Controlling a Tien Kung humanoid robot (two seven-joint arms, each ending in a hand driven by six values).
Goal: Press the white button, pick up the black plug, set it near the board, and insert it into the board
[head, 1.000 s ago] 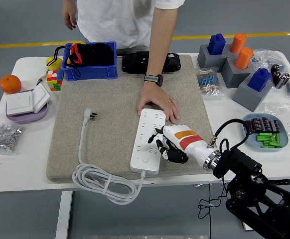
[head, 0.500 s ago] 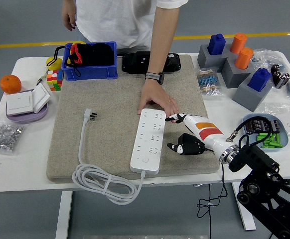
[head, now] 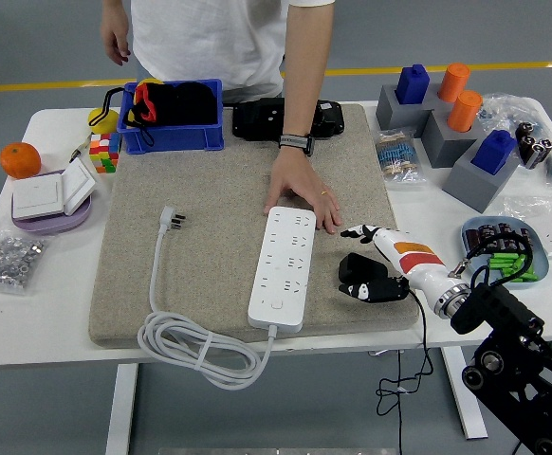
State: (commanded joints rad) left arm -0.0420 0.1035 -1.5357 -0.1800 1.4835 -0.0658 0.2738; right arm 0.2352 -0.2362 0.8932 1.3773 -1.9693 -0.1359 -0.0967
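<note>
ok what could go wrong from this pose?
1. The person's hand rests on the power strip's far end; the right hand works just beside it and could bump those fingers.
2. The right hand sits off the strip's right side, away from the white button, so a press could miss.
3. The black plug is right by the right hand; the other loose plug is the strip's own, far across the mat.

Non-task items on the white table (head: 58, 318): an orange (head: 19, 159) at far left, beside a Rubik's cube (head: 103, 152). A blue bin (head: 174, 116) sits at the far edge of the beige mat (head: 210, 237). Grey blocks (head: 447, 137) with blue and orange cylinders stand far right. A bag of screws (head: 9, 259) lies near left.
</note>
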